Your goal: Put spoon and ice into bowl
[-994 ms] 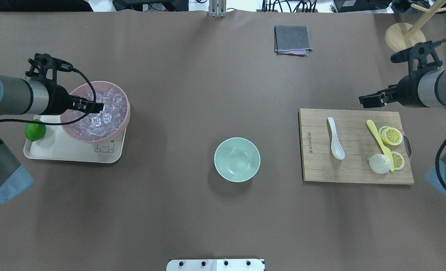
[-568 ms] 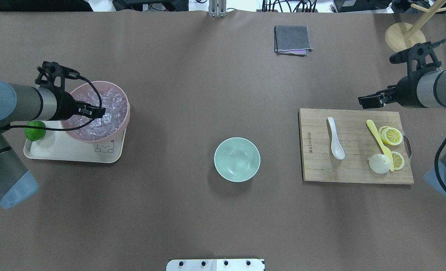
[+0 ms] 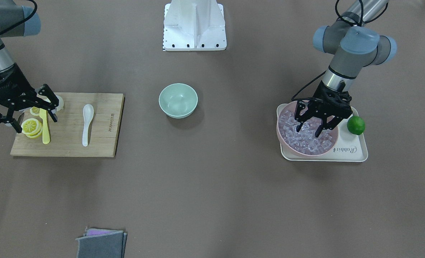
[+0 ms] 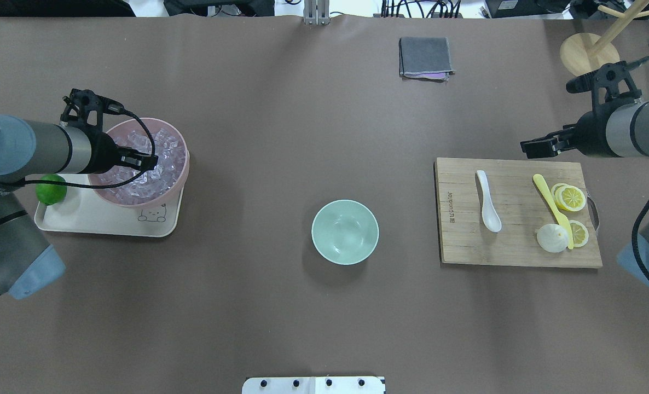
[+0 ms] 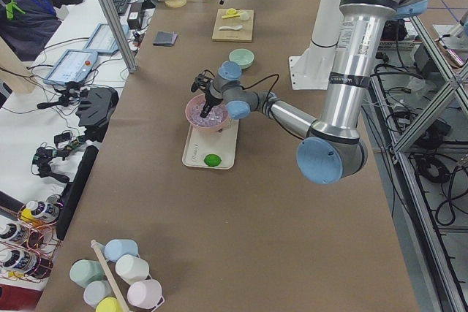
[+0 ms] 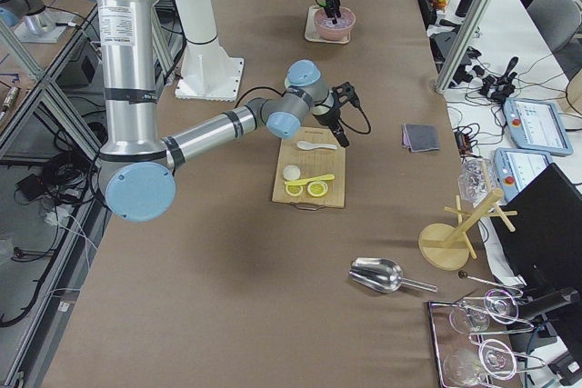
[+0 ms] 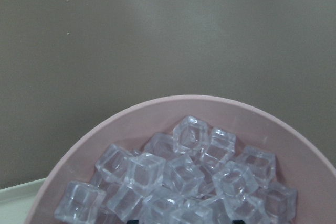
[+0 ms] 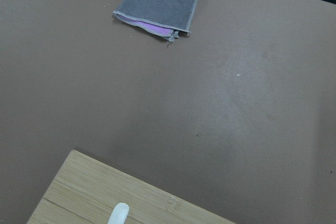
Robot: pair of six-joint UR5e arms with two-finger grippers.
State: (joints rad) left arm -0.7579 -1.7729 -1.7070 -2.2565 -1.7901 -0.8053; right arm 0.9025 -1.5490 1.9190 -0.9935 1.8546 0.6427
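The white spoon lies on the wooden cutting board, also in the front view; its handle tip shows in the right wrist view. The mint-green bowl stands empty mid-table. The ice cubes fill a pink bowl, and the left wrist view shows them up close. My left gripper is open, fingertips down at the ice. My right gripper is open and empty, over the board's lemon end.
The pink bowl sits on a cream tray with a lime. On the board lie a yellow knife, lemon slices and a lemon end. A grey cloth and a wooden stand are at the far side.
My left arm has lowered its gripper a little over the pink bowl, closer to the ice. The right gripper has barely shifted. Spoon and mint bowl have not moved.
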